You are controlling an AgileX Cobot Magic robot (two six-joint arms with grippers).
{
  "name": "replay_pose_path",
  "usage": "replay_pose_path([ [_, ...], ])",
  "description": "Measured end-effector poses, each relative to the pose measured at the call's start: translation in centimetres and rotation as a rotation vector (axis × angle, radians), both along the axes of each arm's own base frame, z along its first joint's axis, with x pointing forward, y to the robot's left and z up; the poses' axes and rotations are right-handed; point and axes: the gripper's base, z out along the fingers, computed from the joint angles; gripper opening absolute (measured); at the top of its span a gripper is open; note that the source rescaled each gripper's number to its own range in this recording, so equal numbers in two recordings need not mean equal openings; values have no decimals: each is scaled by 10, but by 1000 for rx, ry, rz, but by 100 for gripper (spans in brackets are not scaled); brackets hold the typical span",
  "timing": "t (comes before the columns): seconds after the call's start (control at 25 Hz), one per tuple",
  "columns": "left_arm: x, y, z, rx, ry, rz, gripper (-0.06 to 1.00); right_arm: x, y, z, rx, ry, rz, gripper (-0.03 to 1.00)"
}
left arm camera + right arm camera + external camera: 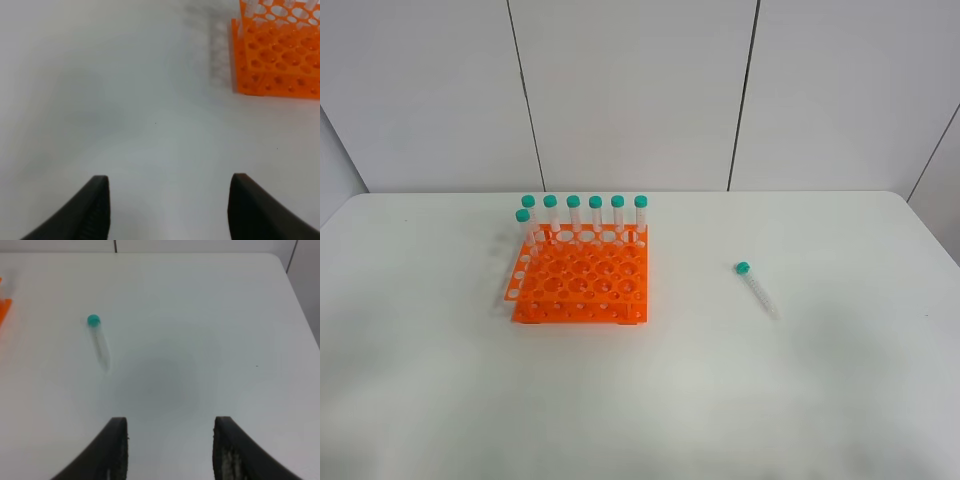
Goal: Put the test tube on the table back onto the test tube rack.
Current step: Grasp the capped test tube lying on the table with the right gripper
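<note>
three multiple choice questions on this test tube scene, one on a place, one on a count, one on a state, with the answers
1. Where does the loose test tube lie?
A. on the table, right of the test tube rack in the high view
B. in the rack's front row
C. standing upright behind the rack

2. How many capped tubes stand in the rack?
A. five
B. seven
C. nine

3. How does the right gripper stand?
A. shut on the tube
B. open and empty
C. shut on the rack

Answers:
1 A, it lies flat on the white top, apart from the rack.
2 B, six caps line the back row and one more stands at the left, just in front.
3 B, its jaws stand apart with only table between them.
</note>
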Motion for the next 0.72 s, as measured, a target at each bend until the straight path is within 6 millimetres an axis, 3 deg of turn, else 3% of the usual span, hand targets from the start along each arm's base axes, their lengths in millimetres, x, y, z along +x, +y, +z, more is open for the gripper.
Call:
replay_pose_path([
  [0.72, 0, 0, 0, 0, 0, 0, 100, 0, 0, 0, 0, 0, 0, 72],
])
